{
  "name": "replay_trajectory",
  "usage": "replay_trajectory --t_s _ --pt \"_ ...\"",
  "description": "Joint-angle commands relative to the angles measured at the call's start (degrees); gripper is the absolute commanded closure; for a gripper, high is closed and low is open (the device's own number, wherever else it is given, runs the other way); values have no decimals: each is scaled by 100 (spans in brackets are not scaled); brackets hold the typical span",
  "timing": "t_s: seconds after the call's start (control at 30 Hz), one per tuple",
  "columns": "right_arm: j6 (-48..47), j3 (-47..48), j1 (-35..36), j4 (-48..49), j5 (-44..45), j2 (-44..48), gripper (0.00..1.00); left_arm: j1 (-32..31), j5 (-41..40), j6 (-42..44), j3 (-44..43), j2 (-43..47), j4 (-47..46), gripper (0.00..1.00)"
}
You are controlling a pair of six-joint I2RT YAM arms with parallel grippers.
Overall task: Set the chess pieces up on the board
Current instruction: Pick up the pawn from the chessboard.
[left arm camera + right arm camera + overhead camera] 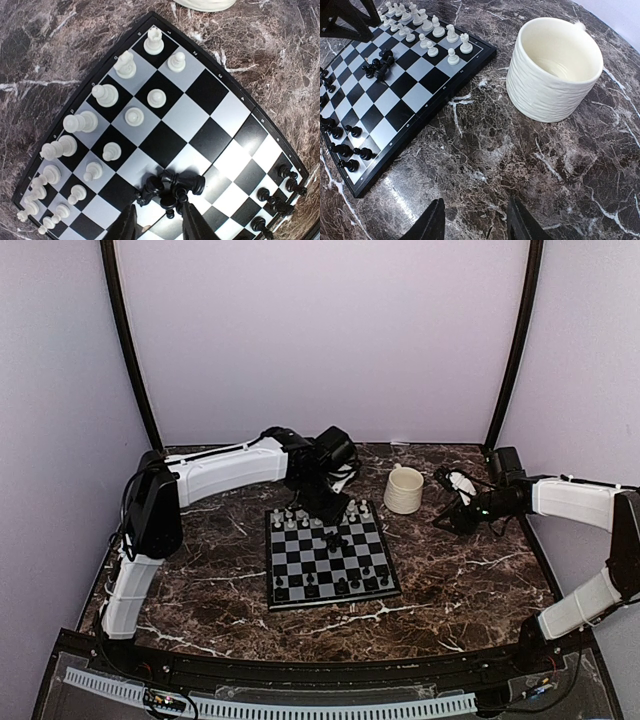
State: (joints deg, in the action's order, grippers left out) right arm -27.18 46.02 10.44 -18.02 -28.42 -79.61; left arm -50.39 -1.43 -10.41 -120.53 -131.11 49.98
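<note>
The checkered board (330, 562) lies mid-table. White pieces (107, 95) stand in two rows along its far edge; they also show in the right wrist view (432, 27). Some black pieces (272, 200) stand along the near edge. A small heap of toppled black pieces (172, 187) lies in the middle of the board (200, 105); the heap also shows in the right wrist view (380, 65). My left gripper (157, 220) is open just above and beside that heap, holding nothing. My right gripper (475, 220) is open and empty over bare marble, right of the board (405, 107).
A cream ribbed mug (404, 489) stands just right of the board's far corner; it is close in front of my right gripper in the right wrist view (552, 67). Purple walls close in the table on three sides.
</note>
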Motion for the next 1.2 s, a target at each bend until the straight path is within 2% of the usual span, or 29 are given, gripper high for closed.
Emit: replay_trajectory --t_s 0.0,0.4,0.93,1.17 --pt "-42 -58 -20 75 12 -28 57 -49 79 -49 191 250 173 64" --pt "-42 -49 -19 75 21 -55 57 -45 566 -55 304 74 246 68" --pt "-42 -49 -24 67 12 -45 57 -50 720 -67 368 -115 248 76" --pt "-52 -54 -22 71 12 -55 57 -50 681 -57 381 -202 285 77"
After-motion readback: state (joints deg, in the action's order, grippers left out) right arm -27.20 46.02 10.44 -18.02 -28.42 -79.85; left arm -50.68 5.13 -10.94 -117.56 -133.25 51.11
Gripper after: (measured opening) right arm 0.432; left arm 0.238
